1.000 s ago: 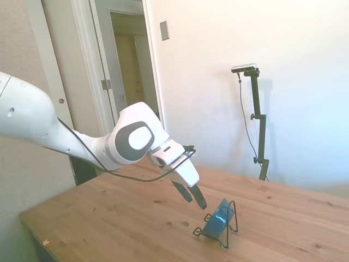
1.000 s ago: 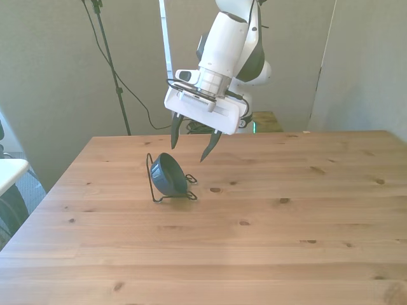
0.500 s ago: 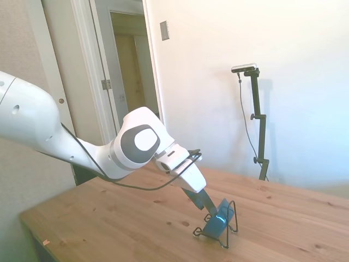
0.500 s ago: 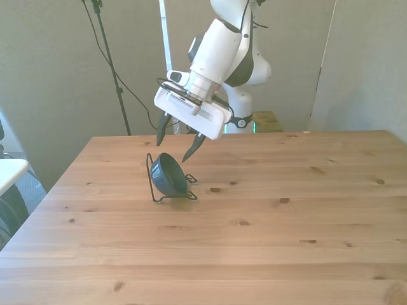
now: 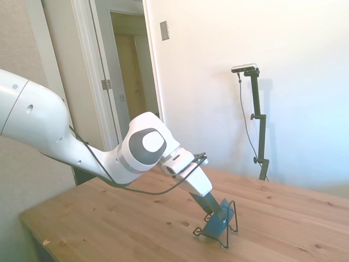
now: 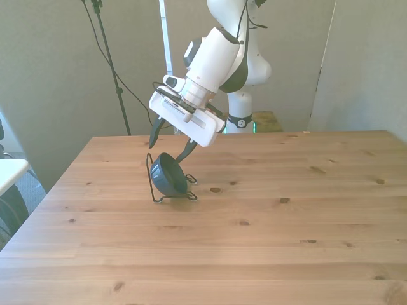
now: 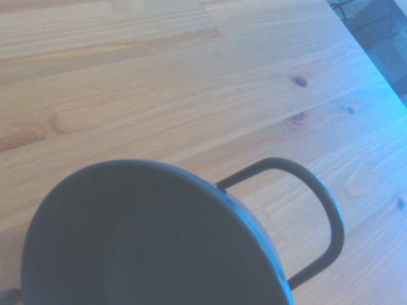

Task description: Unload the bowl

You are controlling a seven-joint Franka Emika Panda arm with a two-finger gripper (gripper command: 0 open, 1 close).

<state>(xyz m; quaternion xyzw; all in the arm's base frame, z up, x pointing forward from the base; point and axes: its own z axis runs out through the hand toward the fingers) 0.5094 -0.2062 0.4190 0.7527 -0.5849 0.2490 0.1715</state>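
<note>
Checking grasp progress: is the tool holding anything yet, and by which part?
Nothing is held. The tool is open, its fingers either side of the bowl's upper rim, which stands on edge in the rack.

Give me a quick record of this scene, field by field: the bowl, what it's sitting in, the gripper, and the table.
bowl: small teal-blue bowl, standing on edge, dark inside toward the front camera
support: thin black wire rack holding the bowl upright on the table
gripper: gripper tilted down just above the bowl, fingers open, one on each side of the bowl's upper rim
contact: no grasp visible yet
table: wooden table
</note>
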